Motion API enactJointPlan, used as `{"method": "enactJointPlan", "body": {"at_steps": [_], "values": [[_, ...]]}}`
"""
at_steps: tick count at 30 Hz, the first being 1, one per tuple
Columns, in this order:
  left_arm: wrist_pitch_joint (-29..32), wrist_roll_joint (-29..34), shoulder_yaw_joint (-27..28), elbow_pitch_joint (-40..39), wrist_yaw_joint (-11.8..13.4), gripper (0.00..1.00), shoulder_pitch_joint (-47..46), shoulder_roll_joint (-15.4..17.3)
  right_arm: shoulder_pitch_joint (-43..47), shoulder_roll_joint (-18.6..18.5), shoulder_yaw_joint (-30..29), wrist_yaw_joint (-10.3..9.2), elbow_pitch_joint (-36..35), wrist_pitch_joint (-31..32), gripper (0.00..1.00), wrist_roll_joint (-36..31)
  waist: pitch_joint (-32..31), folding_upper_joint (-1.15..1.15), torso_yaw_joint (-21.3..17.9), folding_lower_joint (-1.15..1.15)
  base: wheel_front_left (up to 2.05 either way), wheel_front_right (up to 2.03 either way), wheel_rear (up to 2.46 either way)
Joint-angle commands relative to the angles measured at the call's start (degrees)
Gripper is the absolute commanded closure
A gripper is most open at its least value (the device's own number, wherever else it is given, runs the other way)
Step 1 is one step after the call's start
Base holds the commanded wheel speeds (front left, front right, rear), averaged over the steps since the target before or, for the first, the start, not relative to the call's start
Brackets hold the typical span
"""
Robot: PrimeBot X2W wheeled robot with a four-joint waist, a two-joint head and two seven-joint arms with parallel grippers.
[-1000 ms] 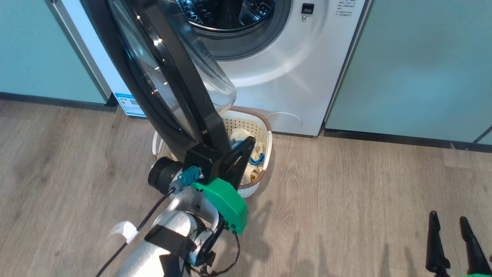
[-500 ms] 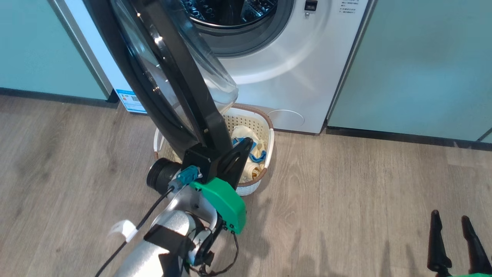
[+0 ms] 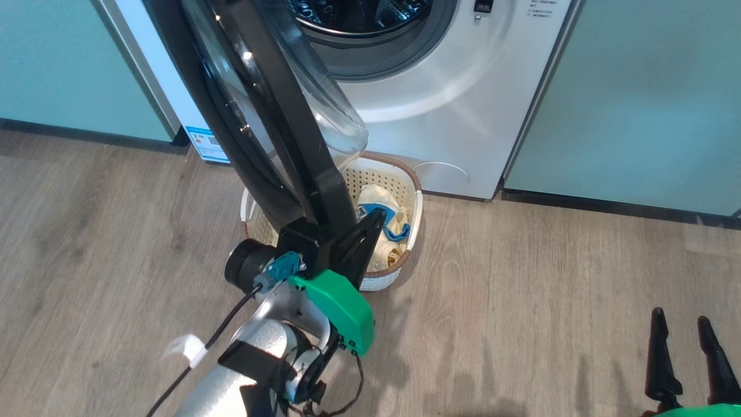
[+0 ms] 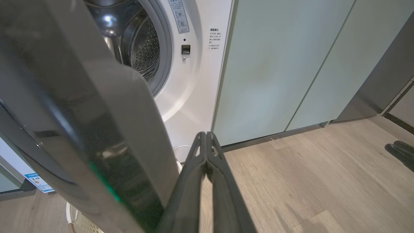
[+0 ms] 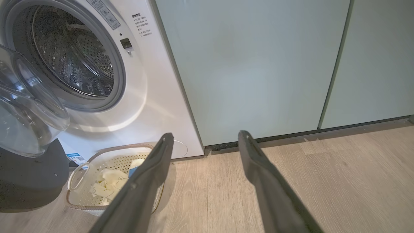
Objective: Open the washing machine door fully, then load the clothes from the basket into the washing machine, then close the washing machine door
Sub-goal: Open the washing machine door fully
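Blue-white sticker (image 3: pixel 205 143) low on the washing machine (image 3: pixel 451 116) — print too small to read. The washing machine door (image 4: pixel 97 129) is open, just beside the left gripper (image 4: pixel 205 134), whose fingers are pressed together on nothing. Right gripper (image 5: pixel 205 133) spread wide, well apart from the door. Basket (image 5: pixel 119 163) of clothes (image 5: pixel 108 186) sits below the door.

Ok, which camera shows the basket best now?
Right wrist view: the basket's handle, rim and inside are clear, that arm's finger crossing one end. Head view: the washing machine door and left gripper hide about half. Left wrist view: one corner under the door.
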Motion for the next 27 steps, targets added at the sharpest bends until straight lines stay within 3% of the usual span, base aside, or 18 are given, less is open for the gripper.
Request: {"method": "enactJointPlan", "body": {"at_steps": [1,27], "values": [[-0.02,-0.24,2.58,-2.01,0.69,1.00,-1.50,1.01,-2.07,-0.85,0.85,0.25,-1.68,-0.30,0.00,-0.14,0.04,0.00,0.17,0.00,0.00,0.00,0.00],[0.17,-1.52,2.57,-4.61,2.96,1.00,3.17,1.99,-1.23,-0.85,0.29,0.25,-1.23,-0.30,0.00,-0.44,-1.92,0.00,4.34,0.00,0.00,0.00,0.00]]}}
